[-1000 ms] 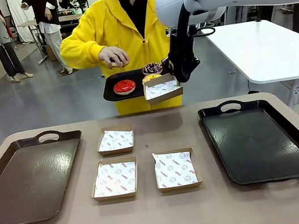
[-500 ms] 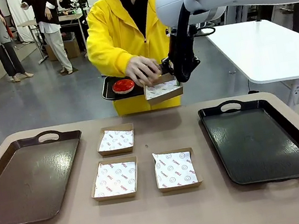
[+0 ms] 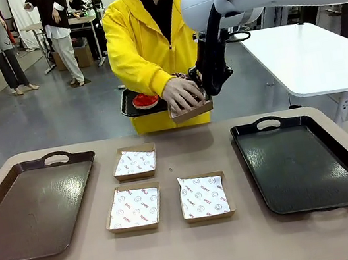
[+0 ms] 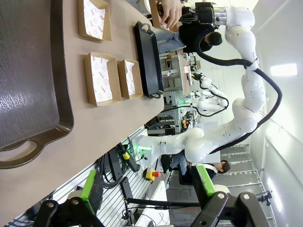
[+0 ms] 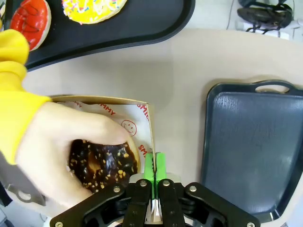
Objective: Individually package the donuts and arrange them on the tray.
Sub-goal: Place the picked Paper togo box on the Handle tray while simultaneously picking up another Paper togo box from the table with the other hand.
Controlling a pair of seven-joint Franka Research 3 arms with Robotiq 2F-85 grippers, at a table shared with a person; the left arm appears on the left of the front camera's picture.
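My right gripper (image 3: 209, 85) is raised above the far table edge and shut on the side wall of a cardboard box (image 3: 195, 110). In the right wrist view its green pads (image 5: 150, 165) pinch the wall of that box (image 5: 102, 100). A person's hand (image 5: 57, 137) holds a chocolate sprinkled donut (image 5: 105, 164) inside the box. A red donut (image 5: 30, 19) and a yellow sprinkled donut (image 5: 92, 6) lie on the small black tray (image 5: 142, 28) the person holds. My left gripper (image 4: 147, 189) hangs open near the table's left end, off the brown tray (image 4: 28, 71).
Three paper-lined boxes (image 3: 134, 162) (image 3: 133, 207) (image 3: 204, 197) sit in the table's middle. A brown tray (image 3: 30, 209) lies at the left and a black tray (image 3: 305, 163) at the right. The person in a yellow jacket (image 3: 138, 36) stands at the far side.
The person's hand has come from over the small black tray down into the box my right gripper holds, bringing the chocolate donut. Both arms have stayed still.
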